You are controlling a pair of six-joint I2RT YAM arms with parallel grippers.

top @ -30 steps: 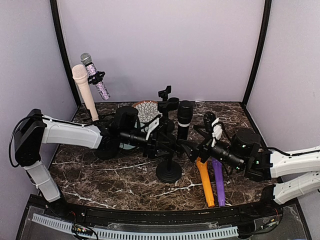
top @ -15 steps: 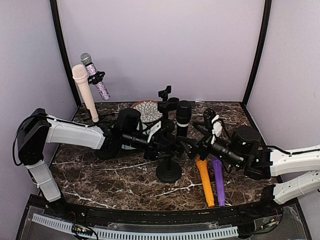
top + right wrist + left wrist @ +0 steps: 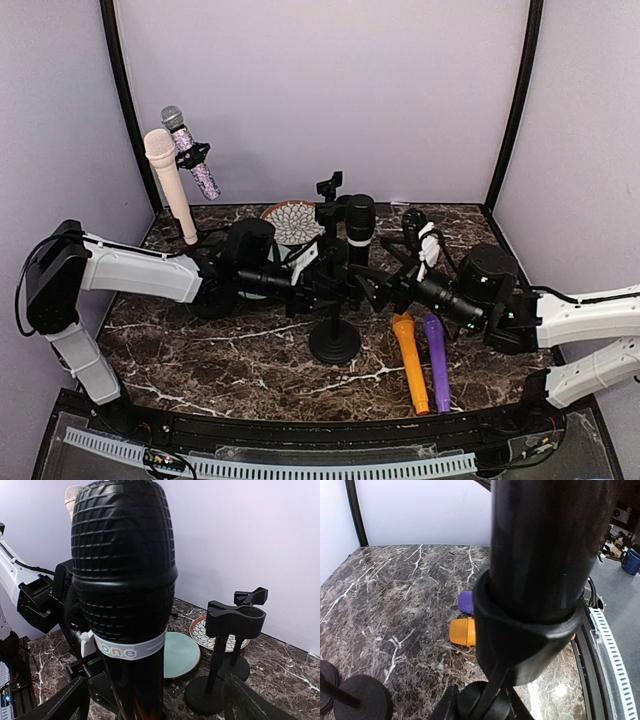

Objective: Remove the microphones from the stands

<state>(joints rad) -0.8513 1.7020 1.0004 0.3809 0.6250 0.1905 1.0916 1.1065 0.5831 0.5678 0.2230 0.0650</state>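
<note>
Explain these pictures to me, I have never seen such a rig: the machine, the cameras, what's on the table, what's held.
Two robot arms work at a dark marble table, each ending in a two-finger hand. One picture looks down from above; two come from wrist cameras. A black mesh-headed microphone sits in a black round-footed stand. The right hand stands open around it, holding nothing. The left hand is at the stand's clip; its grip is unclear. An orange microphone and a purple microphone lie nearby.
</note>
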